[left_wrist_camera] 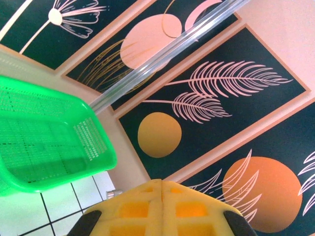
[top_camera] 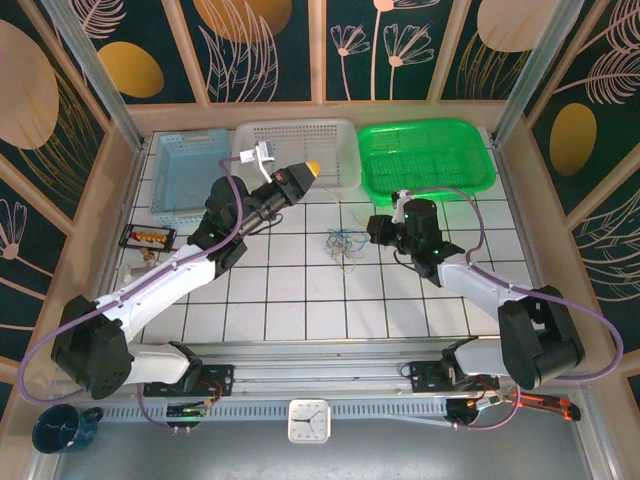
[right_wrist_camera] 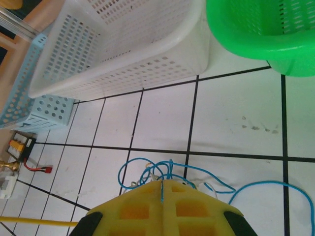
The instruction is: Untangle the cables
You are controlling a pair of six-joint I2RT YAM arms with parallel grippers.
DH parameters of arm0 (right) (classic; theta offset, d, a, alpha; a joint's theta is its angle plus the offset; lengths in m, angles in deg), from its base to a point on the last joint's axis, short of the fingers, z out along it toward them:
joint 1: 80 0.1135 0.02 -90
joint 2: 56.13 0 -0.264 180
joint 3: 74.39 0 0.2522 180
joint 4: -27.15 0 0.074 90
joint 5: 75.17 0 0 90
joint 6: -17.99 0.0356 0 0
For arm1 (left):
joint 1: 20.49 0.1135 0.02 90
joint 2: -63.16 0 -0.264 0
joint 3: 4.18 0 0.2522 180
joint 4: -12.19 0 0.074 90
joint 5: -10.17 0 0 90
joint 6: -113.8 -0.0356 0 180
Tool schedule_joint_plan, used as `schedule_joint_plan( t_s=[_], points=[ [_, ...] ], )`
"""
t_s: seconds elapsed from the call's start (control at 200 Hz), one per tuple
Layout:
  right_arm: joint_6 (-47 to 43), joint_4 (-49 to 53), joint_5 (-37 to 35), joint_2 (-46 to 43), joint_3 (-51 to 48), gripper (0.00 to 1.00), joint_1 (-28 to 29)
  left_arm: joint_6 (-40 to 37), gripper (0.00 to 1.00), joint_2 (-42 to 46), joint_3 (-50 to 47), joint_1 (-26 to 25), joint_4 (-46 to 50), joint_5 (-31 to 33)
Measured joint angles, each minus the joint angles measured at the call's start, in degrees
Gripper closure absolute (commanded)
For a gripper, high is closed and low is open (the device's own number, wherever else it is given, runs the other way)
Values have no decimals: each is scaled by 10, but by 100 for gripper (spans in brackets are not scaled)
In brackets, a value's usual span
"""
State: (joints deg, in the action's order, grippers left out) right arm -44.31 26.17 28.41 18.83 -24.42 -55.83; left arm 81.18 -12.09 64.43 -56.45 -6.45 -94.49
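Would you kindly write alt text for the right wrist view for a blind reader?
The right gripper, its yellow fingers closed at the bottom edge, appears to pinch a blue strand of the cables, looped on the white tiled table. Beyond stand a white basket, a green basket at upper right and a light-blue basket at left.

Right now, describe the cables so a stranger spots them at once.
Find the white tiled table. On its tiles, before the gap between the white basket and green basket at the far edge, lie the cables. They are a small tangle of hair-thin blue and yellowish wires, unlike the thick lavender arm cables.
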Motion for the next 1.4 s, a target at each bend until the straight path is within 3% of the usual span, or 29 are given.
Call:
schedule_joint_plan(
  t_s=[0.245,0.42,0.495,0.626,1.106,1.401],
  points=[
    [10,-25,15,2,0,100,5,-17,100,12,21,29,37,4],
    [27,-33,63,2,5,59,6,-46,100,12,55,46,69,7],
    [33,-30,80,2,12,49,6,-64,100,16,70,59,82,16],
    [42,-29,98,-6,26,41,5,-99,100,26,93,88,118,36],
    [42,-10,103,-47,31,37,-3,-229,100,27,186,244,251,99],
    [42,8,100,-79,25,37,-3,-279,100,-19,209,297,269,139]
  ],
)
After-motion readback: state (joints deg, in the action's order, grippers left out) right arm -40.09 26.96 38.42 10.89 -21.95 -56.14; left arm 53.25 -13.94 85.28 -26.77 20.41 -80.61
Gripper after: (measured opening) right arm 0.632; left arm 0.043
